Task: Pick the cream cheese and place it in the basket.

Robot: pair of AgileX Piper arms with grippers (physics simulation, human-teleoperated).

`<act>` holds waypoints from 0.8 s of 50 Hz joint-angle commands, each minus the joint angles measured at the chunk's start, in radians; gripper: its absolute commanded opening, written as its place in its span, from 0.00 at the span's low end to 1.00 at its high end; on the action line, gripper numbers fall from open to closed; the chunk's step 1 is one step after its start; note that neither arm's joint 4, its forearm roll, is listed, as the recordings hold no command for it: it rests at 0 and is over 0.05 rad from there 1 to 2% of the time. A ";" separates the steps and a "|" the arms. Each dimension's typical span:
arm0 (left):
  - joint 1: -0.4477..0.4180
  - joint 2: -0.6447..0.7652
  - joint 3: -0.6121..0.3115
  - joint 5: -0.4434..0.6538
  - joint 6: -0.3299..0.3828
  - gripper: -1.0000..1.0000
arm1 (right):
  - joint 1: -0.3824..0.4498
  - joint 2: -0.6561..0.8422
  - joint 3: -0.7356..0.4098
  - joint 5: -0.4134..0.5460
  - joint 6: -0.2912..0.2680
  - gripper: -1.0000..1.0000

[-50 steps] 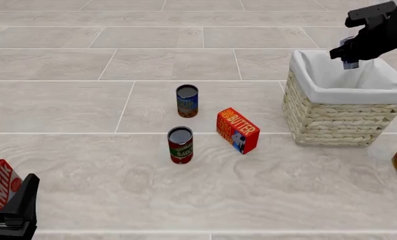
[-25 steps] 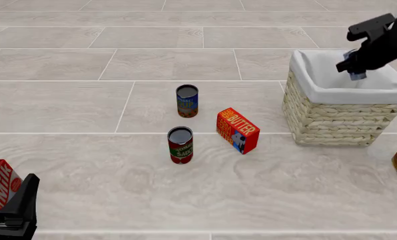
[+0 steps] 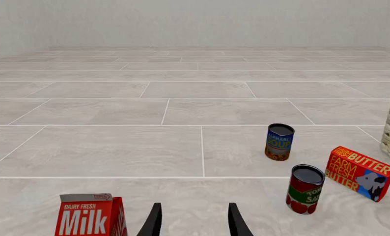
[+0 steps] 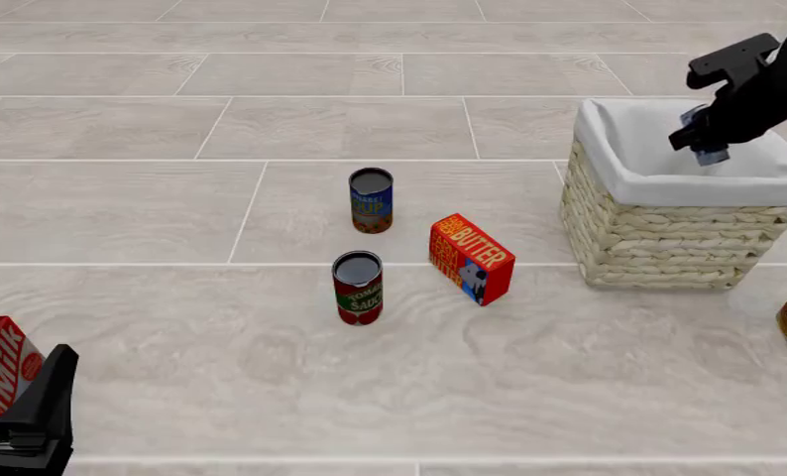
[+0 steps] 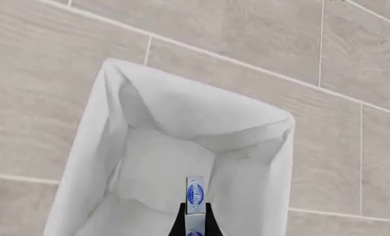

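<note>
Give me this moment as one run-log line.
phase: placing | right gripper: shut on cream cheese, above basket opening | left gripper: open, idle beside milk carton | cream cheese not yet released

Basket (image 4: pixel 671 243) rough woven wicker, white cloth lining; floor (image 4: pixel 168 198) matt tile.

The scene is taken from above and behind by the front view, angled forward and down over the tiled floor (image 4: pixel 168 129). The left wrist view is set well above the floor, facing ahead and down on the butter box (image 3: pixel 359 172) and two cans. The right wrist view is pointed steeply down into the basket (image 5: pixel 90 162) from close above. The basket (image 4: pixel 658 238) and butter box (image 4: pixel 471 258) are shared with the front view.
</note>
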 commanded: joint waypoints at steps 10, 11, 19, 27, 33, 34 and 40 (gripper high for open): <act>0.000 0.000 0.000 0.000 0.000 1.00 | -0.008 -0.005 -0.010 -0.010 -0.011 0.00; 0.000 0.000 0.000 0.000 0.000 1.00 | -0.008 -0.003 -0.014 -0.008 -0.008 0.00; 0.000 0.000 0.000 0.000 0.000 1.00 | -0.003 -0.001 -0.019 -0.002 -0.004 1.00; 0.000 0.000 0.000 0.000 0.000 1.00 | 0.002 0.005 -0.037 0.007 0.012 1.00; 0.000 0.000 0.000 0.000 0.000 1.00 | 0.014 0.005 -0.044 0.012 0.015 1.00; 0.000 0.000 0.000 0.000 0.000 1.00 | 0.015 0.008 -0.044 0.010 0.012 1.00; 0.000 0.000 0.000 0.000 0.000 1.00 | 0.018 0.003 -0.032 0.007 0.006 1.00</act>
